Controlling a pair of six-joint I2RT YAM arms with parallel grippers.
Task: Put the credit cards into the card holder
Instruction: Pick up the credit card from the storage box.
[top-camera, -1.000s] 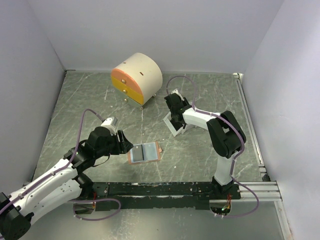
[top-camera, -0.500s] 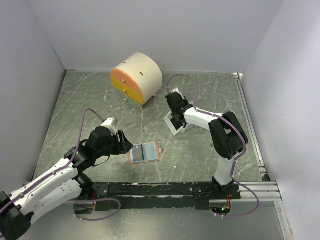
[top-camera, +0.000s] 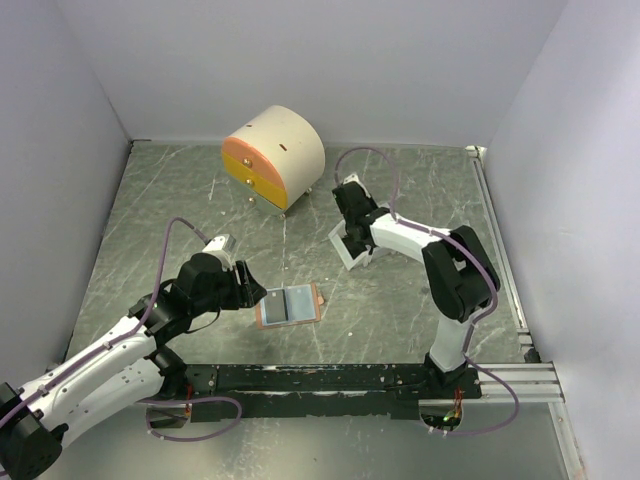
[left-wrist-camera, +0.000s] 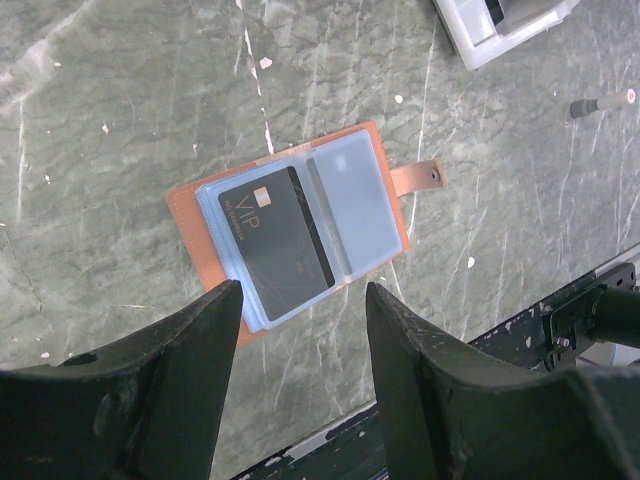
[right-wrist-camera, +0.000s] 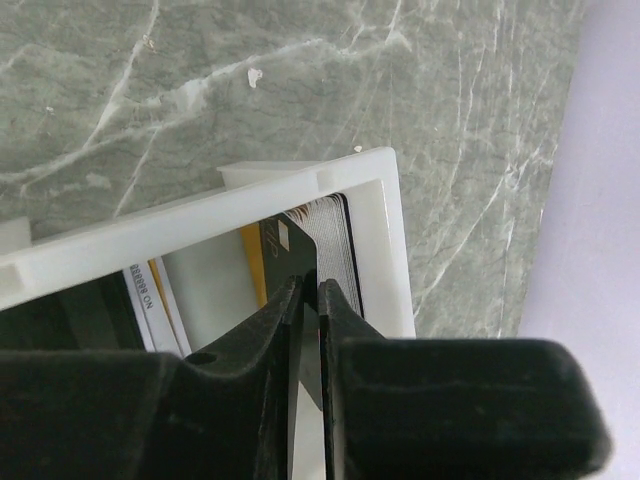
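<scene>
**Left gripper open over the card holder, right gripper closed down in the tray**

From the top view we see the card holder (top-camera: 288, 304) lying open on the worktop (top-camera: 180, 200), near the front middle. The left gripper (top-camera: 250, 297) sits just beside its left edge. Farther back and to the right, the right gripper (top-camera: 352, 236) points down into a small white tray (top-camera: 345, 255). A round cream cabinet (top-camera: 273, 155) with orange-yellow drawers stands at the back.

In the left wrist view we find the left gripper (left-wrist-camera: 300, 292) spread wide with nothing in it, its two fingers (left-wrist-camera: 195, 365) either side of the near edge of the card holder (left-wrist-camera: 190, 205). A black card (left-wrist-camera: 275, 240) marked VIP lies in the left clear sleeve. The right sleeve looks pale. The strap (left-wrist-camera: 420, 177) sticks out to the right.

In the right wrist view we see the right gripper (right-wrist-camera: 312, 288) drawn down to a thin slit, its tips inside the white tray (right-wrist-camera: 300, 190). The credit cards (right-wrist-camera: 325, 235) stand on edge there: a dark one with silver stripes at the fingertips, and a yellow edge (right-wrist-camera: 252, 262) beside it. Whether the tips actually pinch the dark card, we cannot tell.
</scene>
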